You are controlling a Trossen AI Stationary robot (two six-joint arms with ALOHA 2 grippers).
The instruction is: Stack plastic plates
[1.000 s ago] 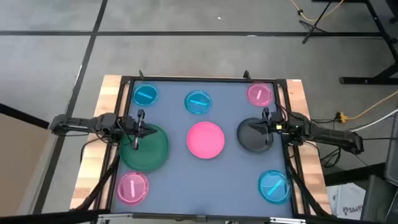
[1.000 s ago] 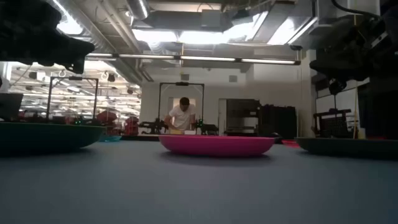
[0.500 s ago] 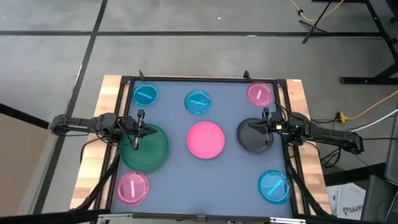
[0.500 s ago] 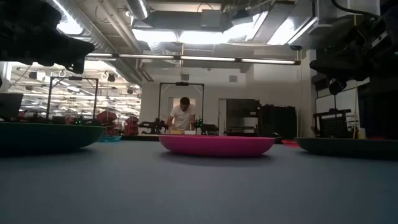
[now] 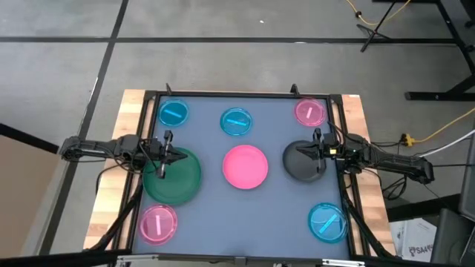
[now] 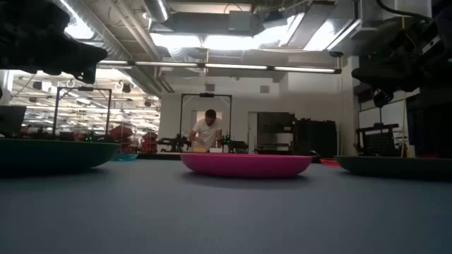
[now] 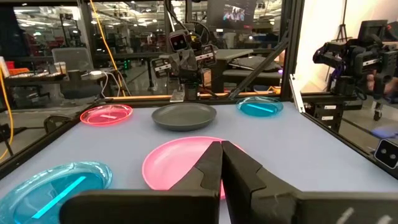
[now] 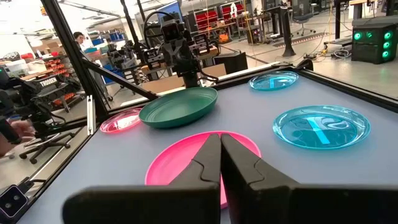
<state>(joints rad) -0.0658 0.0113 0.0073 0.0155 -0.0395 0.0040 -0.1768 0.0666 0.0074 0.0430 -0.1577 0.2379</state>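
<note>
In the high view the large dark green plate [image 5: 177, 176], the medium pink plate [image 5: 246, 166] and the dark grey plate [image 5: 303, 161] lie in a row across the table's middle. Three small translucent blue plates [image 5: 174, 113] [image 5: 237, 122] [image 5: 327, 222] and two small striped pink plates [image 5: 309, 112] [image 5: 158, 223] lie around them. My left gripper [image 5: 178, 157] hovers shut over the green plate's far part, pointing at the pink plate [image 7: 180, 165]. My right gripper [image 5: 299, 151] hovers shut over the grey plate, also facing the pink plate [image 8: 186, 162]. Each plate rests flat on its base.
A black frame [image 5: 230, 94] borders the blue-grey table mat, with wooden strips outside it. Bare mat lies along the near edge between the near-left striped pink plate and the near-right blue plate. A person [image 6: 207, 131] stands far back in the room.
</note>
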